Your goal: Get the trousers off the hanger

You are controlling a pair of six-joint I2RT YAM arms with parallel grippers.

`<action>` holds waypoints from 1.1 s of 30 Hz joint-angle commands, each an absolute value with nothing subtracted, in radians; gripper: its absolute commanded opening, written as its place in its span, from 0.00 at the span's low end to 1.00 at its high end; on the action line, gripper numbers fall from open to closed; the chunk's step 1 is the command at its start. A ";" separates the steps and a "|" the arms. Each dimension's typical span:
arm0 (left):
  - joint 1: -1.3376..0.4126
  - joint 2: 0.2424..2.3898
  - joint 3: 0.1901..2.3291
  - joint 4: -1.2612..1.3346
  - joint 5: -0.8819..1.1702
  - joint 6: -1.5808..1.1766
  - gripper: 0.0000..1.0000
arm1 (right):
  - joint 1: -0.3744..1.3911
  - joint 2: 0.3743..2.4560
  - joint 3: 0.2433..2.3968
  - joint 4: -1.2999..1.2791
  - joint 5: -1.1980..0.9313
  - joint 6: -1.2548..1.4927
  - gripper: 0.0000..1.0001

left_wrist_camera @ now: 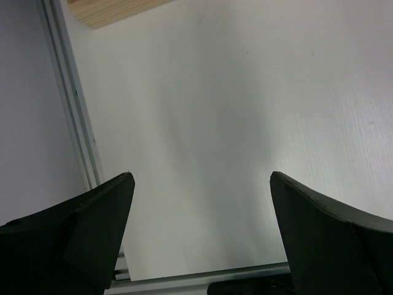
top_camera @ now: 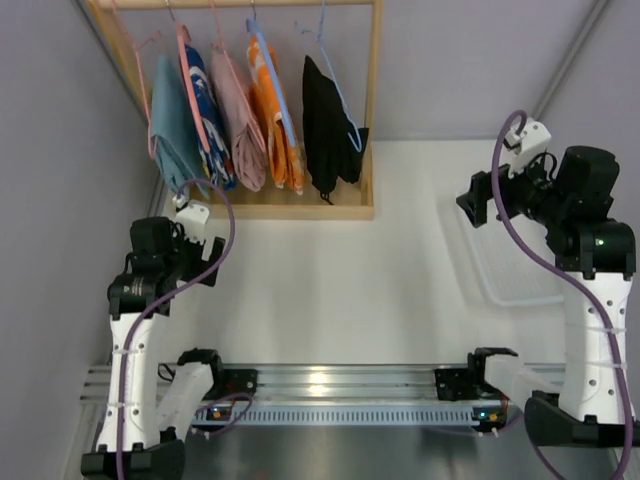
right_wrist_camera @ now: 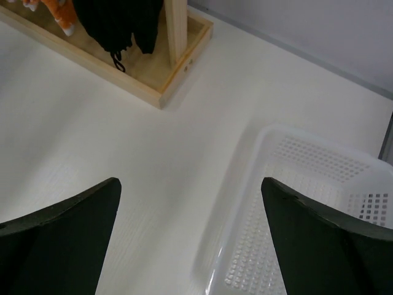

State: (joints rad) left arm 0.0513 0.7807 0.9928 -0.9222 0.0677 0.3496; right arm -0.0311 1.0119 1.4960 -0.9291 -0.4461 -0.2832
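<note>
Black trousers (top_camera: 325, 130) and orange patterned trousers (top_camera: 278, 110) hang on thin wire hangers (top_camera: 337, 70) from the wooden rack (top_camera: 300, 210) at the back left. The right wrist view catches the black pair's lower end (right_wrist_camera: 116, 21) and a scrap of orange (right_wrist_camera: 61, 9). My left gripper (top_camera: 200, 245) hovers open in front of the rack's left end, with only bare table between its fingers (left_wrist_camera: 199, 175). My right gripper (top_camera: 478, 205) is open too, over the table to the right of the rack and apart from the clothes (right_wrist_camera: 190, 181).
Light blue, blue patterned and pink garments (top_camera: 235, 120) hang left of the orange pair. A white perforated basket (top_camera: 500, 260) sits at the right, its rim (right_wrist_camera: 245, 184) below my right gripper. A grey wall (top_camera: 60, 150) runs close along the left.
</note>
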 commanded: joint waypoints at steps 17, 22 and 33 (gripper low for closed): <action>0.049 0.769 1.342 -0.945 0.359 0.193 0.99 | 0.333 1.331 1.880 -0.689 -0.379 0.035 0.99; 0.048 0.752 1.354 -0.945 0.367 0.150 0.99 | 0.477 1.449 2.020 -0.643 -0.209 0.018 0.94; 0.048 0.727 1.394 -0.945 0.408 0.104 0.99 | 0.548 1.712 2.220 -0.522 -0.080 0.055 0.78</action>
State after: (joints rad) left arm 0.0513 0.7361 1.3640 -0.9581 0.3855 0.1268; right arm 0.5163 1.6752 2.1506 -0.6048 -0.1406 0.0330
